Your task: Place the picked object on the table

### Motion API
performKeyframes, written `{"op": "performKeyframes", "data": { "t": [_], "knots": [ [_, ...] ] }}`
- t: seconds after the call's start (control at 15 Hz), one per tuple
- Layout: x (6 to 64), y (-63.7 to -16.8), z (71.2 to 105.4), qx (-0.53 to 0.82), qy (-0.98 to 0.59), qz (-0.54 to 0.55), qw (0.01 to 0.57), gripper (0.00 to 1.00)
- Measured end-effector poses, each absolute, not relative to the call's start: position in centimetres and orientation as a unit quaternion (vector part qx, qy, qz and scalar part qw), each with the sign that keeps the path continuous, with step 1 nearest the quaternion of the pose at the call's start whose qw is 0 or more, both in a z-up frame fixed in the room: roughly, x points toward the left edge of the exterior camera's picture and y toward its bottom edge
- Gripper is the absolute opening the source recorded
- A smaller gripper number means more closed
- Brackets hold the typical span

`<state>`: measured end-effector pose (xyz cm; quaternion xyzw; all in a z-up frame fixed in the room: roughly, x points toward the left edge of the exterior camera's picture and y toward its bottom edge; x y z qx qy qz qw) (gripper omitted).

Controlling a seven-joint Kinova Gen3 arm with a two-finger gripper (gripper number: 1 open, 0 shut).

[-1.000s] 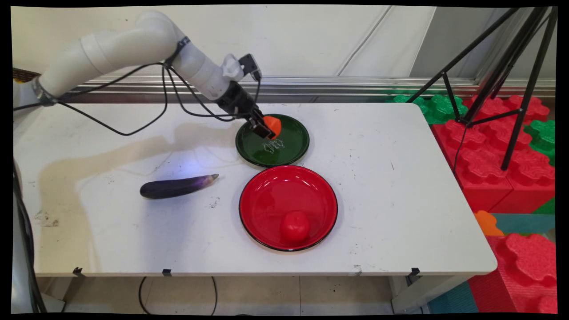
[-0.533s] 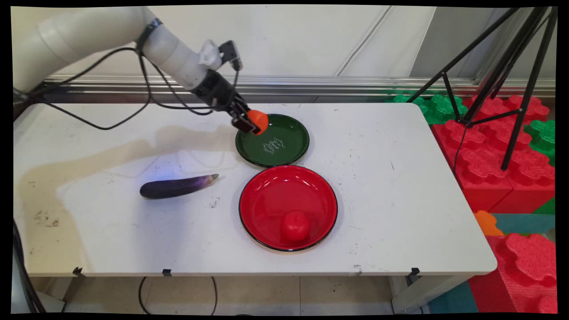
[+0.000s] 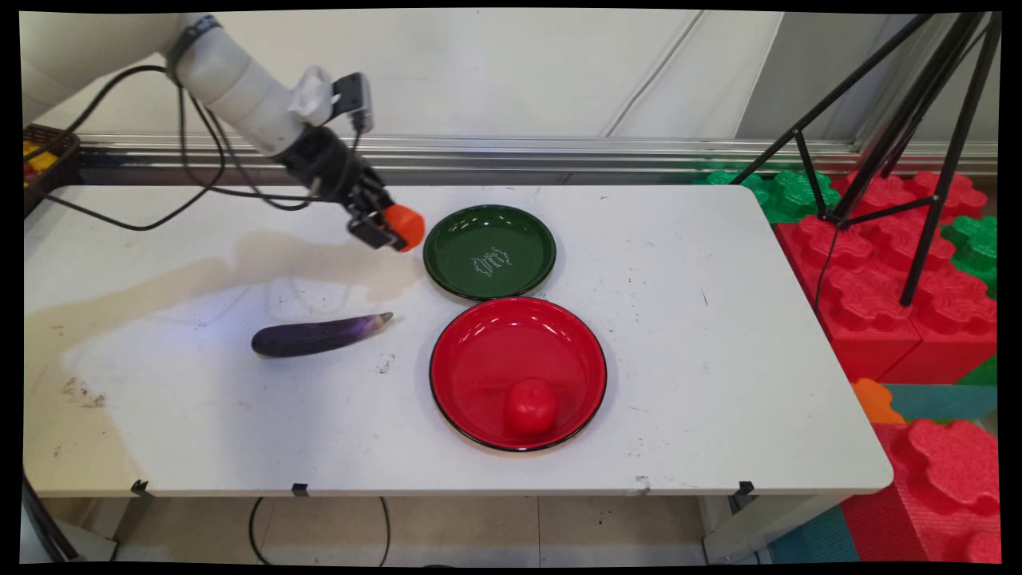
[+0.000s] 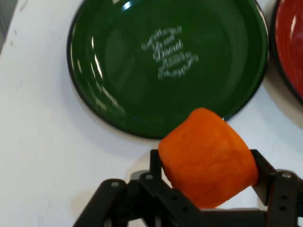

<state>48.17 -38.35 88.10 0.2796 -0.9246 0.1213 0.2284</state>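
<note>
My black gripper (image 3: 389,231) is shut on an orange fruit-like object (image 3: 405,226), held above the table just left of the green plate (image 3: 523,271). In the hand view the orange object (image 4: 206,163) sits between the fingers (image 4: 267,177), with the green plate (image 4: 109,90) beyond it, bare but for white lettering. A purple eggplant (image 3: 318,335) lies on the table below and left of the gripper. The red plate (image 3: 487,351) sits in front of the green one and holds a red tomato (image 3: 530,406).
The red plate's rim (image 4: 284,56) shows at the hand view's right edge. Black cables (image 3: 200,152) hang from the arm. A black tripod (image 3: 918,152) and red and green foam blocks (image 3: 902,287) stand past the table's right end. A basket (image 3: 48,160) sits at far left.
The gripper has lifted the orange object out of the green plate and carried it left, past the plate's rim. The eggplant, plates and tomato have not moved.
</note>
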Motion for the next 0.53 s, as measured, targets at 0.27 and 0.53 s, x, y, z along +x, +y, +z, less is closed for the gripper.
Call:
{"op": "performKeyframes", "data": {
  "t": [0.27,0.53],
  "knots": [
    [50.3,-37.2,87.8,0.276,-0.932,0.116,0.203,0.0],
    [51.9,-37.0,86.2,0.278,-0.937,0.106,0.181,0.0]
  ]
}}
